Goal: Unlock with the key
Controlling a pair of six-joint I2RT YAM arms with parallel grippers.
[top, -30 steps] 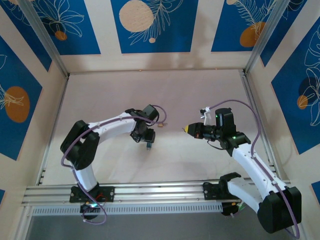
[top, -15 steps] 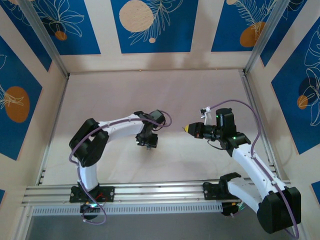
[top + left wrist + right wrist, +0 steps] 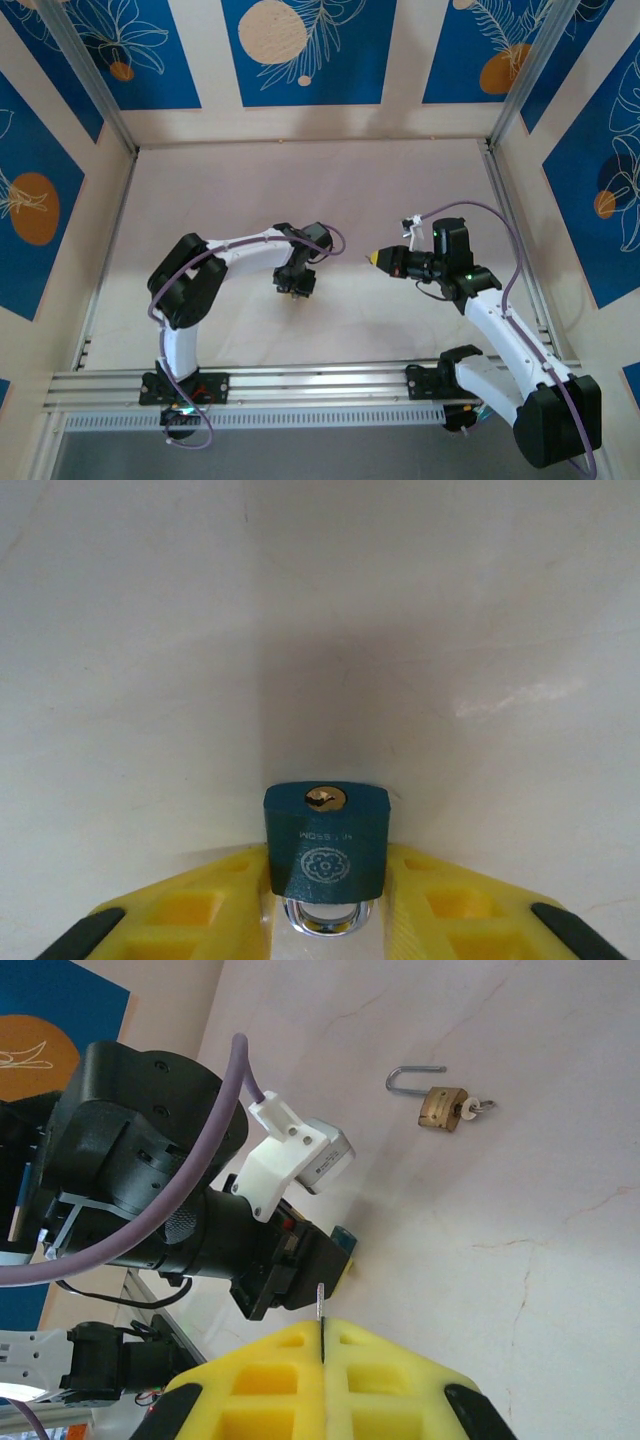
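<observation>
A dark blue-green padlock (image 3: 325, 825) sits between my left gripper's (image 3: 327, 860) yellow fingers, which press on both of its sides. Its brass keyhole is in view of the camera and its silver shackle points back toward the wrist. In the top view the left gripper (image 3: 295, 284) is low over the table's middle. My right gripper (image 3: 375, 258) is shut on the key; only its thin silver blade (image 3: 320, 1302) sticks out between the pads. The blade points at the left gripper (image 3: 300, 1265), a short gap away, where a corner of the blue padlock (image 3: 343, 1237) shows.
A small brass padlock (image 3: 443, 1107) with its shackle swung open and a key in it lies on the table beyond the left wrist. Wooden walls with blue panels ring the table (image 3: 400, 180). An aluminium rail (image 3: 320, 382) runs along the near edge.
The left arm's elbow and wrist have swung right, and its fingers have narrowed onto the blue padlock. The right arm has stayed still with the key.
</observation>
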